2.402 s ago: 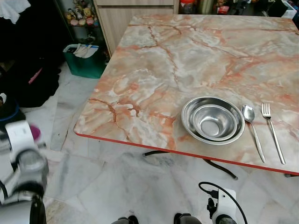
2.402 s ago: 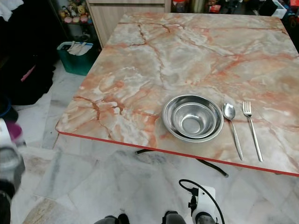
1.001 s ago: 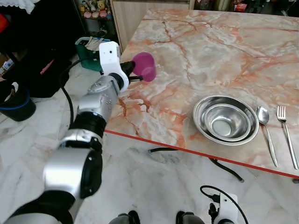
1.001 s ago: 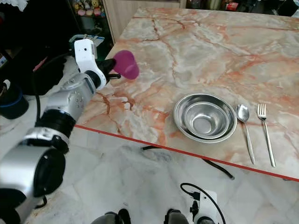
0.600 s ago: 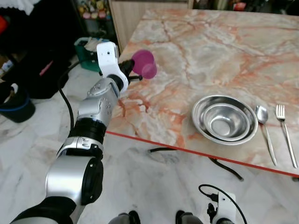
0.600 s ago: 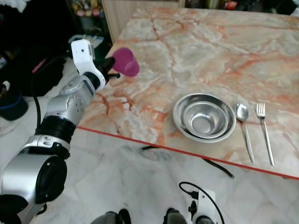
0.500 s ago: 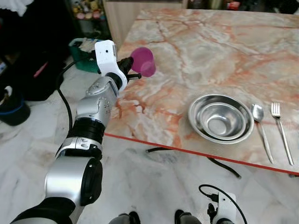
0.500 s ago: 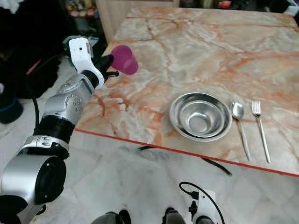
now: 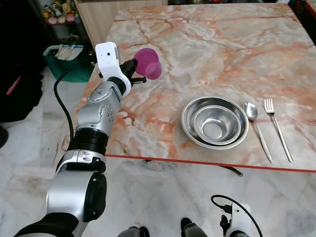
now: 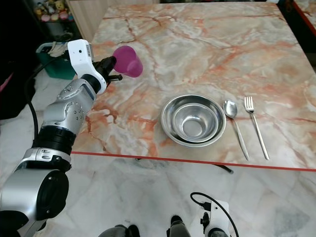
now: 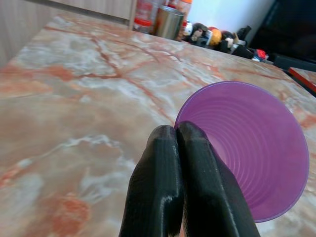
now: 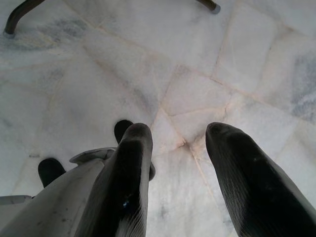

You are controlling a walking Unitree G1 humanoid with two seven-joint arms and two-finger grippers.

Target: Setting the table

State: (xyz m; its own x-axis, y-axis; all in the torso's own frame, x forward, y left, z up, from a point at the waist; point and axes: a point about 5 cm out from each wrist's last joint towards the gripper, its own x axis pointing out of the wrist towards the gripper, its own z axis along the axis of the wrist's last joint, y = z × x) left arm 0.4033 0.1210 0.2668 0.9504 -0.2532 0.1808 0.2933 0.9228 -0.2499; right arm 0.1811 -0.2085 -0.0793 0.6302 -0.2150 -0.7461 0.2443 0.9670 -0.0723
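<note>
Now that the left gripper (image 9: 139, 75), pinching the purple cup (image 9: 148, 70) by its rim, has swung over the table (image 9: 207, 49) well left of the bowl (image 9: 214, 122), it looks ready to set down, while the right gripper (image 12: 175, 163) hangs idle, fingers apart.

I can't read any writing, brand, number or sign here. The cans and jars (image 11: 168, 19) at the far end of the table (image 11: 74, 98) are too blurred for me to make out their labels, and the purple cup (image 9: 148, 63) carries no print.
</note>
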